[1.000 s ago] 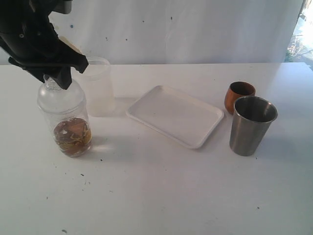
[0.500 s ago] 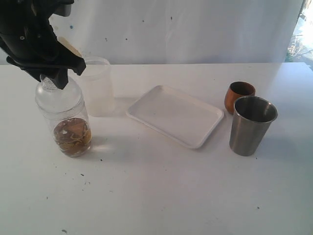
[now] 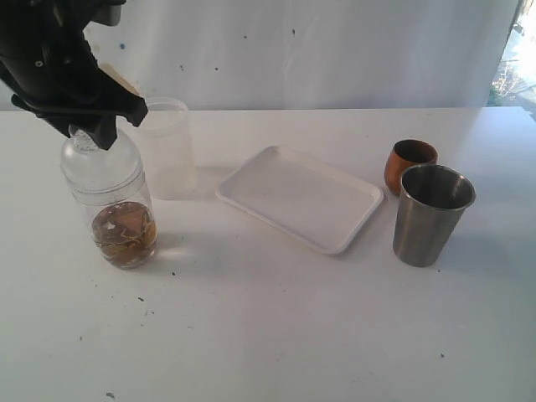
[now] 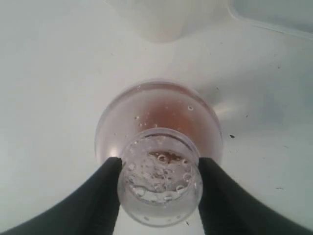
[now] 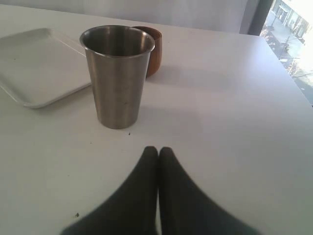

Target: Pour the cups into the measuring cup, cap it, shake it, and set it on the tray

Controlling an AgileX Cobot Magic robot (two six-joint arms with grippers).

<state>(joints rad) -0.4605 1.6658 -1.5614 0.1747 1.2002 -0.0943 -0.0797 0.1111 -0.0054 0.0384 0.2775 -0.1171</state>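
Note:
The clear measuring cup [image 3: 117, 219] stands at the left of the table with brown matter in its bottom. The dome cap [image 3: 99, 161] sits on it. My left gripper [image 3: 88, 134] is above it, shut on the cap's knob [image 4: 159, 196], with one black finger on each side. The white tray [image 3: 297, 197] lies in the middle with nothing on it. At the right stand the wooden cup [image 3: 409, 163] and, in front of it, the steel tumbler [image 3: 431, 213]. In the right wrist view my right gripper [image 5: 158, 149] is shut on nothing, a short way from the tumbler [image 5: 117, 73].
A frosted plastic cup [image 3: 167, 151] stands just behind and to the right of the measuring cup. The white table [image 3: 276, 327] carries small dark specks. A white wall runs along the back, with a bright window at the far right.
The dome cap and my left gripper shifted slightly to the left a second ago and have held still since. Nothing else moved.

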